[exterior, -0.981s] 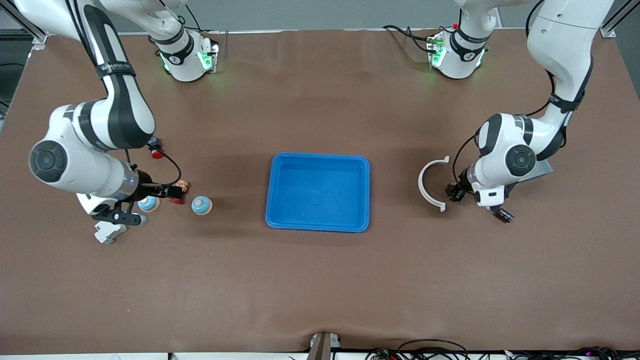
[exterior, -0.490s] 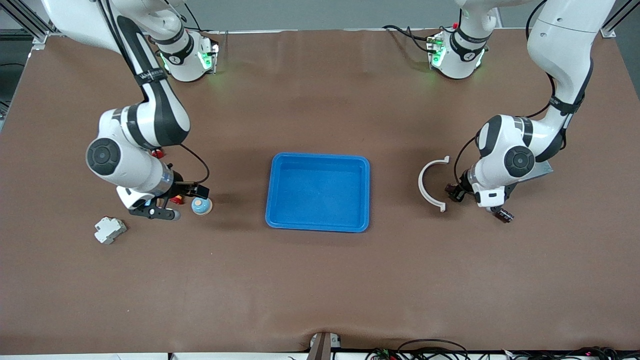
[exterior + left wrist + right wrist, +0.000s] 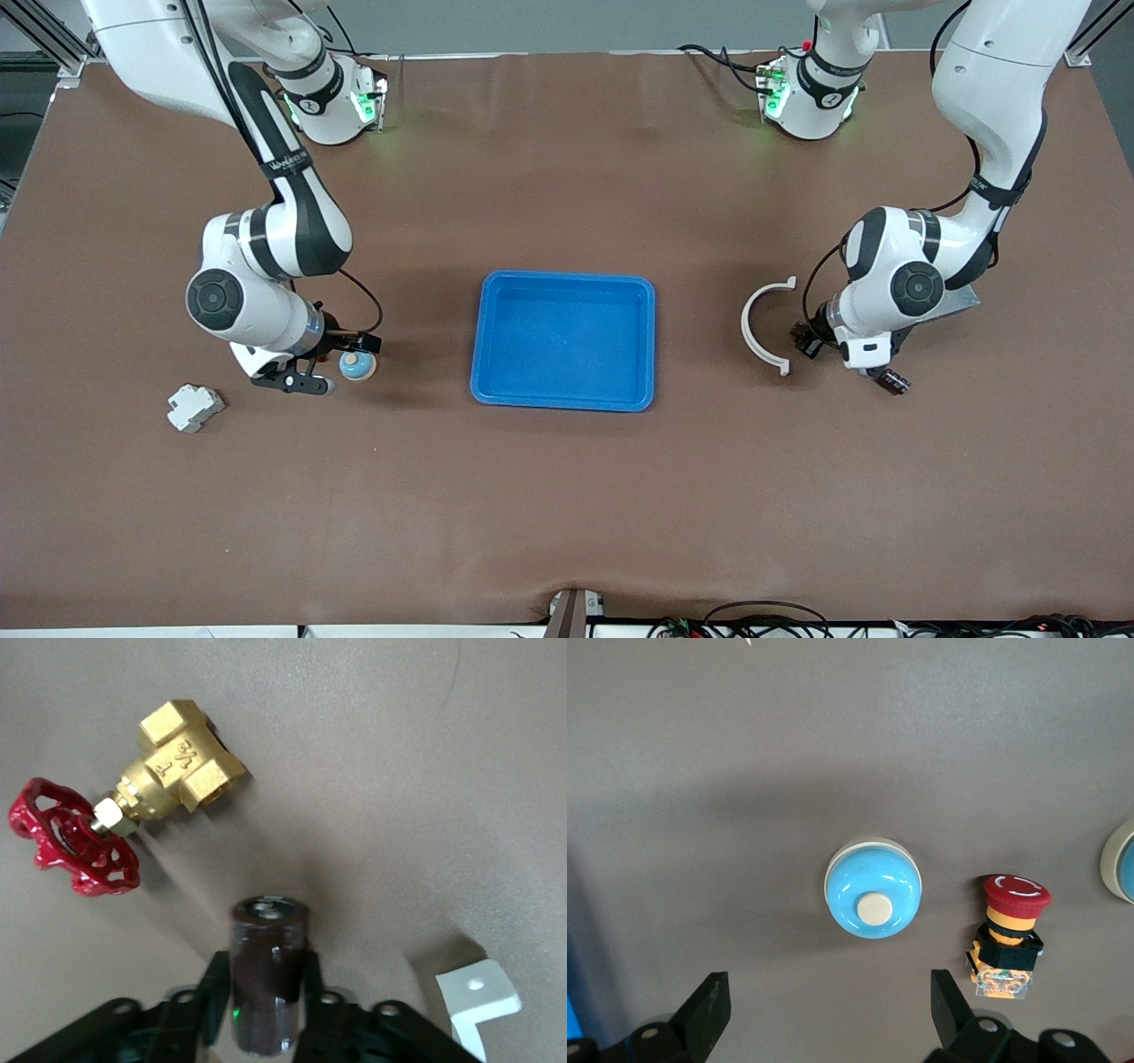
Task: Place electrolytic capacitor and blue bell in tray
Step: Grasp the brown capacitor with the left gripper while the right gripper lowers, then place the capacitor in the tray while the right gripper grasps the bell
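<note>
Blue tray (image 3: pixel 564 341) sits mid-tabletop (image 3: pixel 567 496), nothing in it, only bare blue floor showing.

Left tool (image 3: pixel 262 992): fingers closing on the electrolytic capacitor (image 3: pixel 267 973), a dark maroon cylinder, one either side of the body in the left wrist view. In the front view the capacitor (image 3: pixel 894 380) is at the tabletop toward the left arm's end, just under the wrist. I can't tell whether it's lifted clear or touching the surface. A brass valve (image 3: pixel 182 759) with a red handwheel (image 3: pixel 75 848) lies close by, apart from the capacitor. A white bracket corner (image 3: pixel 474 1001) is also in that view. White curved piece (image 3: pixel 764 325) lies between the tray and the left arm.

Right tool (image 3: pixel 824 1010): fingers spread wide, holding nothing, hovering over the blue bell (image 3: pixel 873 889). The bell stands on the tabletop toward the right arm's end, cream button on top, well apart from the tray; in the front view the bell (image 3: pixel 357 364) is partly covered by the wrist. A red emergency-stop button (image 3: pixel 1008 930) lies on its side just beside the bell, not touching it. A white terminal block (image 3: pixel 194 408) lies nearer the front camera, farther from the tray.
</note>
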